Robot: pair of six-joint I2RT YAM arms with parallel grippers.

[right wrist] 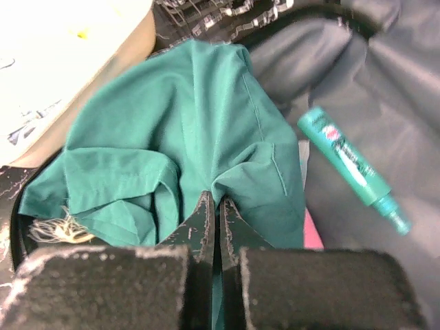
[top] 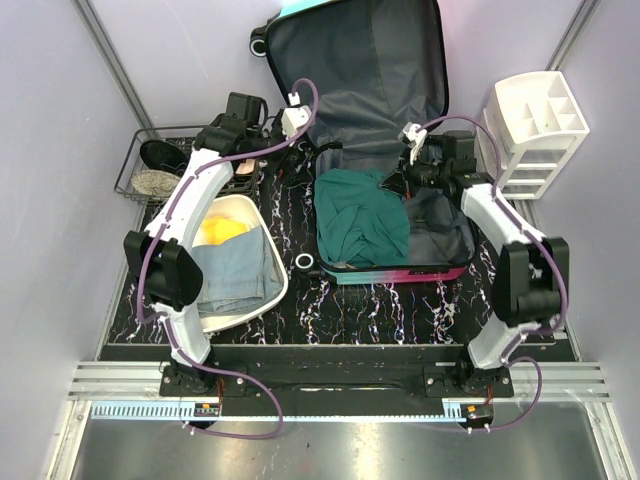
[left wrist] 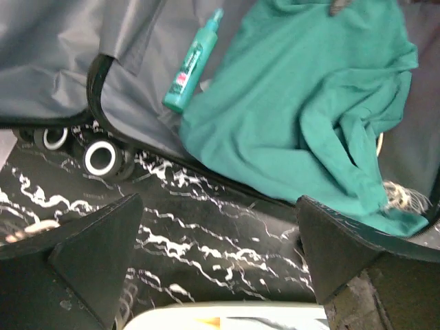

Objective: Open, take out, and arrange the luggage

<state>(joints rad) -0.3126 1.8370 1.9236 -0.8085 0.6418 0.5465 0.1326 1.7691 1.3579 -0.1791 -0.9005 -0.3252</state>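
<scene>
Now — luggage (top: 360, 70) open | right gripper (right wrist: 214, 201) inside it, pinching green cloth (right wrist: 185, 124)

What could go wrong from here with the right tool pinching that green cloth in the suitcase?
The right tool pinches only a small fold of the green cloth, so it might slip on lifting. The teal bottle lies close beside the cloth in the luggage; dragging could knock it. A pale fringe pokes from under the cloth and may snag.

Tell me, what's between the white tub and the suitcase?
Just bare black marbled table, in the top view. Only a wheel of the suitcase pokes out toward the tub.
</scene>
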